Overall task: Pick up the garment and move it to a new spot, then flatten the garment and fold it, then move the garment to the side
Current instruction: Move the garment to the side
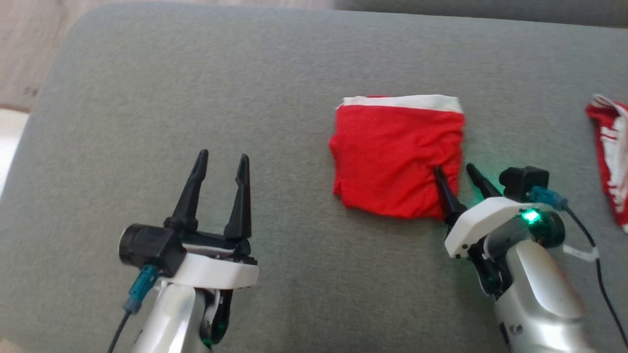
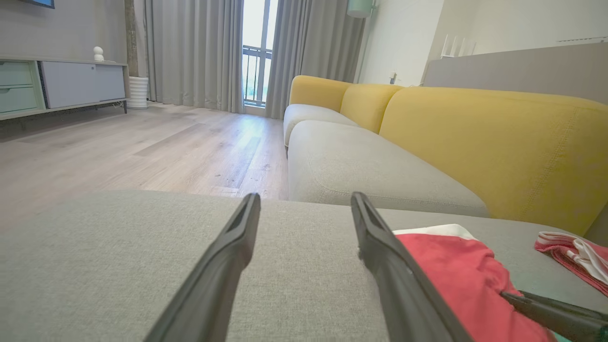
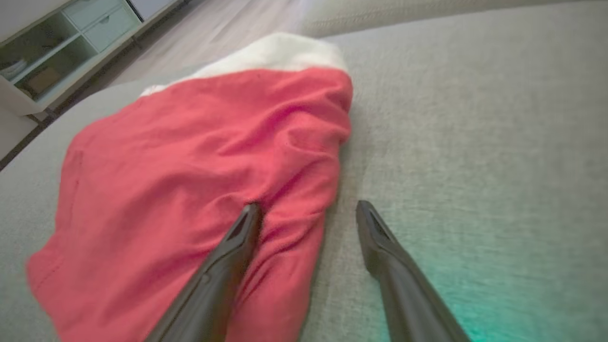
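Since the red fabric garment with the white waistband (image 1: pixel 397 157) already sits folded square, right of centre on the grey upholstered cushion (image 1: pixel 196 88), I'd say folding's done and only the move to the side is left. Right claw (image 1: pixel 453 168) is spread across its near right corner, one finger on the cloth, pinching nothing; left claw (image 1: pixel 223 156) hangs spread over bare cushion, near left.

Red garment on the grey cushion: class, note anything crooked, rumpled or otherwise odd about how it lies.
The red garment is folded roughly square, but its near edge bulges unevenly and creases bunch at the near right corner, where one finger of the open right gripper rests on it. Another red-and-white cloth lies crumpled nearby.
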{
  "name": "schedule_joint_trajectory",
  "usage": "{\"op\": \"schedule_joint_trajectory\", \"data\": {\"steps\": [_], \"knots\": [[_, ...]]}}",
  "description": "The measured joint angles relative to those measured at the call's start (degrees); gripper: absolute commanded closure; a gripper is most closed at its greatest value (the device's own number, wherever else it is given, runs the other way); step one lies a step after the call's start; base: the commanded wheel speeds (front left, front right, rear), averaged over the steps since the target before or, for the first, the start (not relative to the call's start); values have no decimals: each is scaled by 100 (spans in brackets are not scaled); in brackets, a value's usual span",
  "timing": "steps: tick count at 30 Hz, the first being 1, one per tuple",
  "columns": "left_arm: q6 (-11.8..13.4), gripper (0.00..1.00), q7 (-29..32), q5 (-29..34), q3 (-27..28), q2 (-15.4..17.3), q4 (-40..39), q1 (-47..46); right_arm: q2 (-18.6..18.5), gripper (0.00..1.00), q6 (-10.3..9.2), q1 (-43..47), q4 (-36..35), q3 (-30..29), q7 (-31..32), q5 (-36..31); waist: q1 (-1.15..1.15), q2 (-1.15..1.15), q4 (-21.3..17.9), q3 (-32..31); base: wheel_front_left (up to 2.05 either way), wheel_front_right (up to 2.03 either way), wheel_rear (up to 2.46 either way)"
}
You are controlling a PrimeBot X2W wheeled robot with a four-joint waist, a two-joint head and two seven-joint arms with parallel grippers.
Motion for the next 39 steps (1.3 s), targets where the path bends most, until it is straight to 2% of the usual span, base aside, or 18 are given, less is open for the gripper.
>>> {"op": "schedule_joint_trajectory", "data": {"steps": [4, 9, 10, 11, 21, 28, 33, 39], "knots": [[3, 0, 0, -46, -56, -2, 11, -4, -18, 0, 0, -303, 430, 79, 138, 268, 0, 0, 186, 68, 0, 0, 0], [8, 0, 0, -81, -58, -1, 12, -7, -53, 0, 0, -683, 825, 286, 178, 294, -1, 0, 303, 112, 0, 0, 0], [15, 0, 0, -81, -59, -1, 12, -8, -62, 34, 0, -714, 888, 324, 178, 261, -1, 0, 312, 116, 0, 0, 0], [18, 0, 0, -81, -63, -1, 12, -10, -68, 100, 0, -745, 934, 355, 177, 215, -1, 0, 319, 120, 0, 0, 0], [62, 0, 0, -82, -51, -1, 16, -28, -18, 100, 2, -901, 1187, 435, -172, -612, 0, 0, 194, 56, 0, 0, 0], [60, 0, 0, -82, 9, -1, 9, -27, -75, 100, 2, -901, 1158, 243, -270, -1504, -1, 0, -124, -75, 0, 0, 0], [59, 0, 0, -82, 46, -1, 4, -24, -569, 100, 2, -903, 887, 502, -281, -1808, -1, 0, -398, -186, 0, 0, 0], [63, 0, 0, -82, 123, 0, 4, -13, -1491, 100, 2, -905, 339, 1082, 3, -1618, -1, 0, -722, -284, 0, 0, 0]]}}
